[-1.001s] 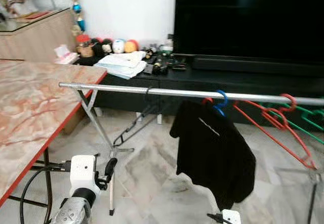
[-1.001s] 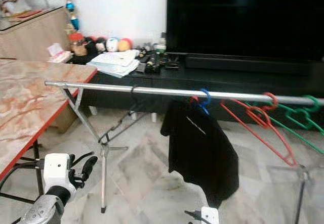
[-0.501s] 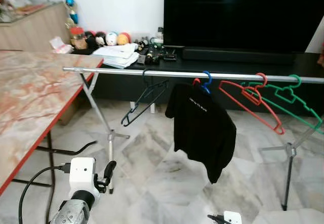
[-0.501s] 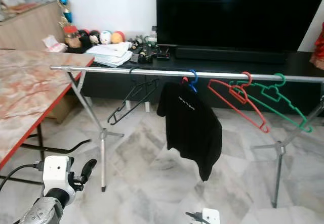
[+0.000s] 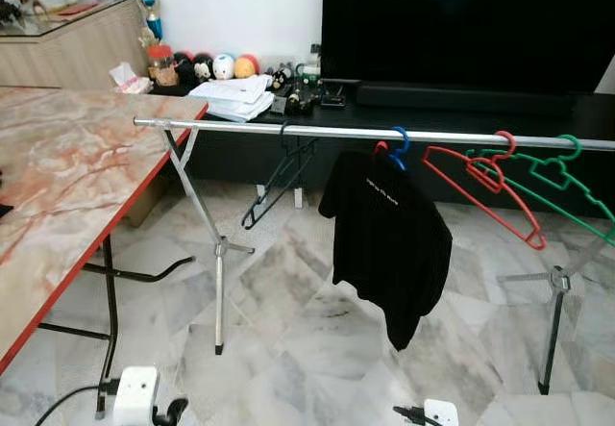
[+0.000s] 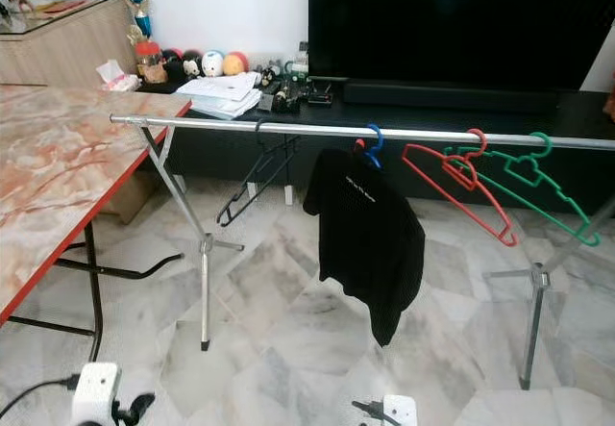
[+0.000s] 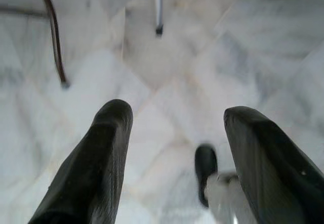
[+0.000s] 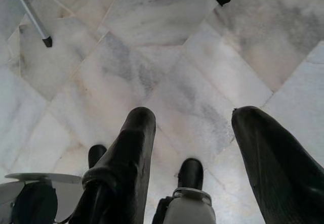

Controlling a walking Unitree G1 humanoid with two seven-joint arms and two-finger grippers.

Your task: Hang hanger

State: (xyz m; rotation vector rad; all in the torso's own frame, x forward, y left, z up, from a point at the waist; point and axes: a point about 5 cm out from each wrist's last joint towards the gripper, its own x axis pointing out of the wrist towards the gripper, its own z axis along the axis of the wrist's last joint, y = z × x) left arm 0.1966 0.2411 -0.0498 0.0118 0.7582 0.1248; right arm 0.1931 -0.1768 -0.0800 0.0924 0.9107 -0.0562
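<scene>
A silver clothes rail (image 5: 317, 132) on tripod legs crosses the room in front of me. From it hang an empty black hanger (image 5: 277, 174), a blue hanger (image 5: 398, 144) carrying a black shirt (image 5: 389, 243), a red hanger (image 5: 483, 187) and a green hanger (image 5: 567, 184). My left gripper (image 7: 177, 115) is open with nothing in it, low over the marble floor; its white wrist (image 5: 135, 397) sits at the bottom edge of the eye view. My right gripper (image 8: 195, 115) is also open and holds nothing, pointing down at the floor.
A marble-topped table with a red edge (image 5: 58, 195) stands on my left. Behind the rail are a low black TV stand (image 5: 461, 128) with a large TV (image 5: 461, 22), papers and small toys. The rack's tripod legs (image 5: 219, 253) stand on the floor.
My left arm has dropped from a raised position to the bottom edge of the picture. The camera has shifted slightly; the rail and hangers hang as before.
</scene>
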